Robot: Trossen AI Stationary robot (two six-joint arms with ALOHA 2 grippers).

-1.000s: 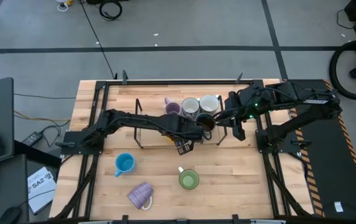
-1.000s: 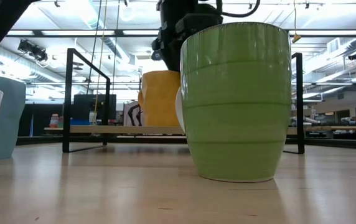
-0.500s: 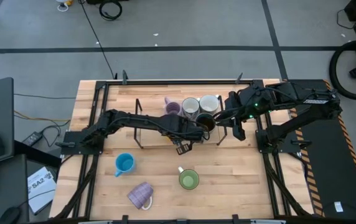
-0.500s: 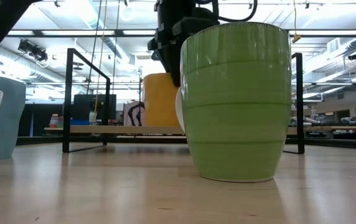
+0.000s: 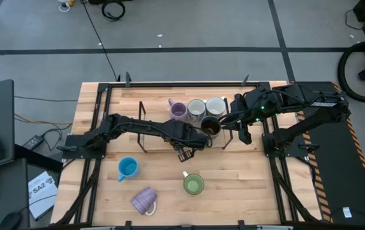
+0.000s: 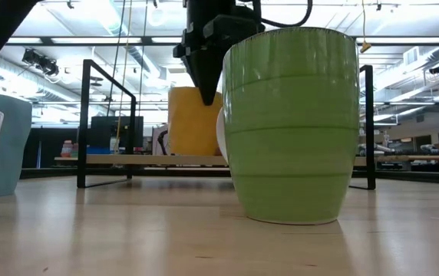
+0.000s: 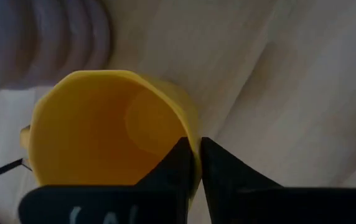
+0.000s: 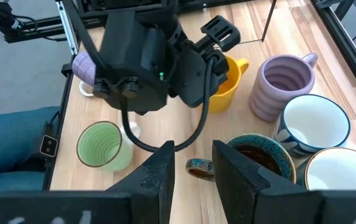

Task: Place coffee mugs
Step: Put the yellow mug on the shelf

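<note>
Seven mugs I can count from above. On the table (image 5: 99,191) near me stand the bright blue mug (image 5: 127,168) and the green mug (image 5: 193,184), and one lilac mug (image 5: 144,200) lies on its side. On the black rack (image 5: 141,128) farther back are the second lilac mug (image 5: 178,110), the white patterned mug (image 5: 196,109), the pale mug (image 5: 215,106) and the dark glazed mug (image 5: 210,127), close together. The left gripper (image 5: 184,153) is at the front edge of the rack. The right gripper (image 5: 224,123) is well above the dark mug.

From the table level, the green mug fills the middle. Behind it, the left gripper comes down from above on the rim of the yellow mug (image 6: 189,130), which is upright at the rack's shelf.

From the left wrist, the left gripper is closed on the wall of the yellow mug, with one finger (image 7: 175,165) inside and the other outside.

From the right wrist, the handle of the dark glazed mug is directly before the right gripper. This gripper does not hold it. The yellow mug is just beside the second lilac mug.
</note>
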